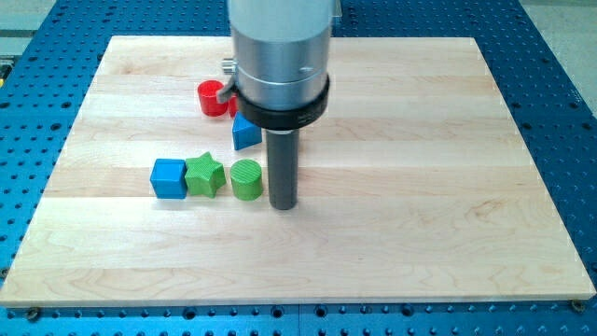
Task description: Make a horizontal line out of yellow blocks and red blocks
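A red block (pixel 213 98), round as far as it shows, lies at the upper left of the wooden board (pixel 420 187), partly hidden behind my arm. No yellow block shows. My tip (pixel 283 204) rests on the board just right of a green cylinder (pixel 246 179), very close to it or touching; I cannot tell which. The arm's wide body hides the board area above the tip.
A blue cube (pixel 169 177), a green star (pixel 205 175) and the green cylinder form a row at centre left. A blue block (pixel 245 133), shape partly hidden, lies above the cylinder beside my rod. The board sits on a blue perforated table (pixel 560 112).
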